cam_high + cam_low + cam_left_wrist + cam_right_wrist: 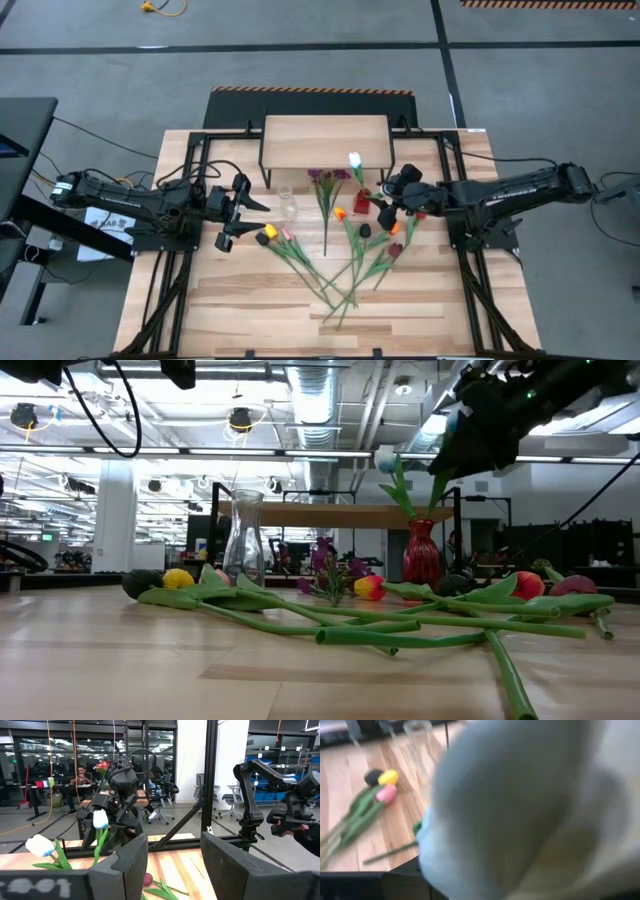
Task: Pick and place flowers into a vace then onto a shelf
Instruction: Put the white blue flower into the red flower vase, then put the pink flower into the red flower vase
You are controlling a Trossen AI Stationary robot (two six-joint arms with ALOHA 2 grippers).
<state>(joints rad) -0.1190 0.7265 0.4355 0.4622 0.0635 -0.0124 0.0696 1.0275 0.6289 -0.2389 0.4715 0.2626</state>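
The right gripper [385, 212] hangs just beside the red vase [362, 199], and the white tulip [354, 160] stands in that vase with its head up near the shelf [325, 140]; the gripper's jaws look parted around the stem rather than clenched, though the right wrist view is filled by the pale bloom and does not settle it. Judging from that, the step in hand is letting go of the tulip cleanly: the gripper should lift straight up and away from the stem, without brushing the leaves (a sideways drag could tip the narrow vase). The remaining flowers [340, 262] lie fanned across the worktop [240, 310] with stems crossing, so the next pick is best taken from an outer stem, such as the yellow tulip [268, 232]. The glass vase [287, 201] stands empty near the left gripper [262, 204], which waits with its jaws apart, holding nothing.
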